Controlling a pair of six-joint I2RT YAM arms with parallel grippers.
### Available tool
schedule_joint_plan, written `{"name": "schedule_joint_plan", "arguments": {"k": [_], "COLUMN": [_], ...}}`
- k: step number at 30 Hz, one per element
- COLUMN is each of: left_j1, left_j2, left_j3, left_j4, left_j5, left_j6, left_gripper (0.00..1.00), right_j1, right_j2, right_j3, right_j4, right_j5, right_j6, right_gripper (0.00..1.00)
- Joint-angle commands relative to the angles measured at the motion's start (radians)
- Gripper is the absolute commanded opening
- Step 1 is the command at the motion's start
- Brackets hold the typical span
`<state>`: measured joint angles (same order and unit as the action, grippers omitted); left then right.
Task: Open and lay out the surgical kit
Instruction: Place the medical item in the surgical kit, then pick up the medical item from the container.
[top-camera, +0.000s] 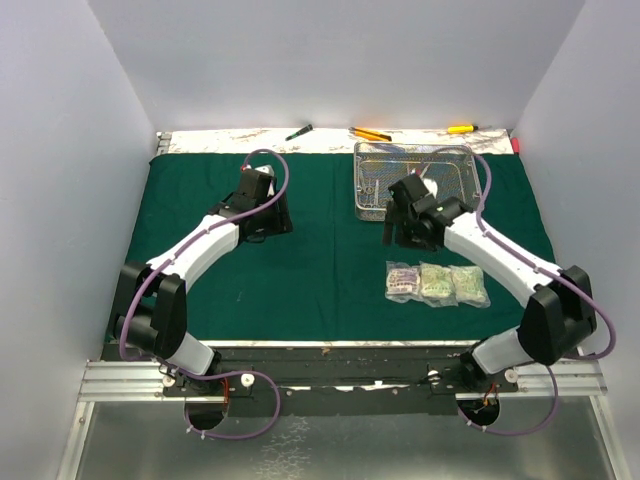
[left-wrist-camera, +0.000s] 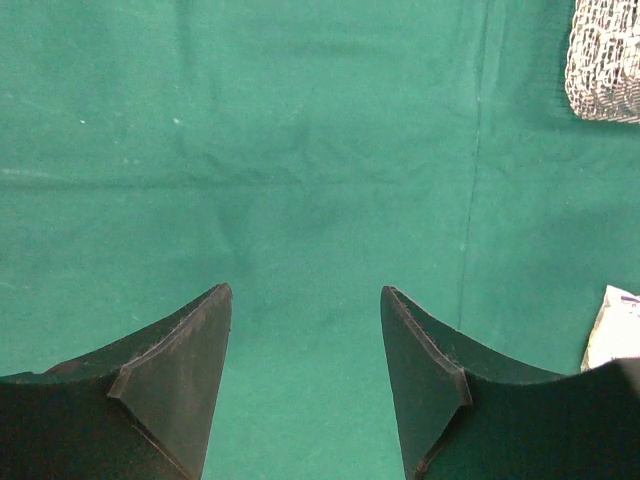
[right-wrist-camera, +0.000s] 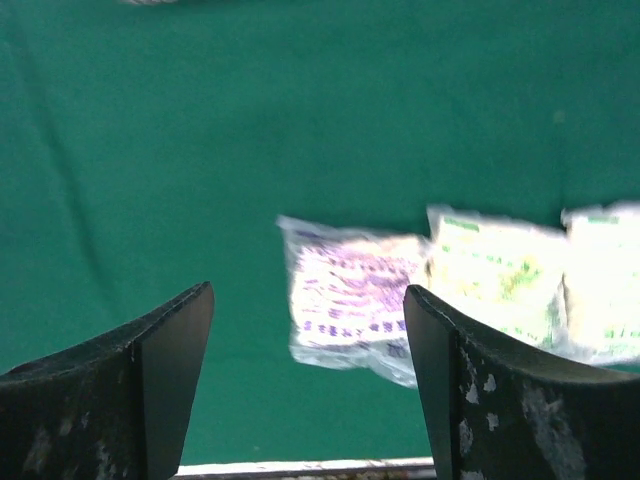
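Note:
The dark green cloth (top-camera: 320, 270) lies spread flat on the table. The silver wire-mesh tray (top-camera: 450, 160) stands at its back right with small steel instruments inside; its corner (left-wrist-camera: 605, 60) shows in the left wrist view. Three clear packets (top-camera: 437, 283) lie in a row at the front right, purple-printed (right-wrist-camera: 350, 295) leftmost, two green-printed (right-wrist-camera: 495, 275) beside it. My left gripper (left-wrist-camera: 305, 300) is open and empty over bare cloth, left of centre. My right gripper (right-wrist-camera: 308, 300) is open and empty, just in front of the tray, above the cloth.
Loose tools lie on the bare strip behind the cloth: a green-handled one (top-camera: 299, 131), an orange one (top-camera: 370, 133) and a yellow one (top-camera: 461, 128). Grey walls close in left, right and back. The table's front edge (right-wrist-camera: 300, 468) shows below the packets.

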<state>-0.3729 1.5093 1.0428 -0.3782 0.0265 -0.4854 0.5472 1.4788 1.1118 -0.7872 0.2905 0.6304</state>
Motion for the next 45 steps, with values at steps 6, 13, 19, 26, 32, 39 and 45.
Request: {"name": "schedule_joint_plan", "arguments": {"k": [6, 13, 19, 26, 32, 39, 45], "left_j1": [0.003, 0.005, 0.006, 0.010, 0.011, 0.011, 0.011], "left_j2": [0.003, 0.043, 0.116, 0.201, 0.266, 0.296, 0.293], "left_j3": [0.073, 0.147, 0.230, 0.318, 0.379, 0.409, 0.408], "left_j4": [0.015, 0.016, 0.016, 0.016, 0.020, 0.023, 0.026], "left_j5": [-0.085, -0.108, -0.129, -0.147, -0.103, -0.105, -0.111], "left_j6": [0.015, 0.042, 0.062, 0.072, 0.076, 0.095, 0.101], "left_gripper": [0.63, 0.63, 0.63, 0.63, 0.64, 0.63, 0.63], "right_j1": [-0.085, -0.240, -0.323, -0.367, -0.369, -0.372, -0.375], "right_j2": [0.116, 0.351, 0.589, 0.816, 0.941, 0.982, 0.982], "right_j3": [0.307, 0.525, 0.711, 0.919, 1.024, 1.042, 1.026], "right_j4": [-0.028, 0.051, 0.082, 0.114, 0.148, 0.141, 0.144], "right_j5": [0.023, -0.022, -0.017, -0.030, 0.006, 0.028, 0.048], "right_j6": [-0.116, -0.155, -0.193, -0.208, -0.215, -0.189, -0.175], "right_gripper": [0.79, 0.67, 0.58, 0.50, 0.44, 0.38, 0.18]}}
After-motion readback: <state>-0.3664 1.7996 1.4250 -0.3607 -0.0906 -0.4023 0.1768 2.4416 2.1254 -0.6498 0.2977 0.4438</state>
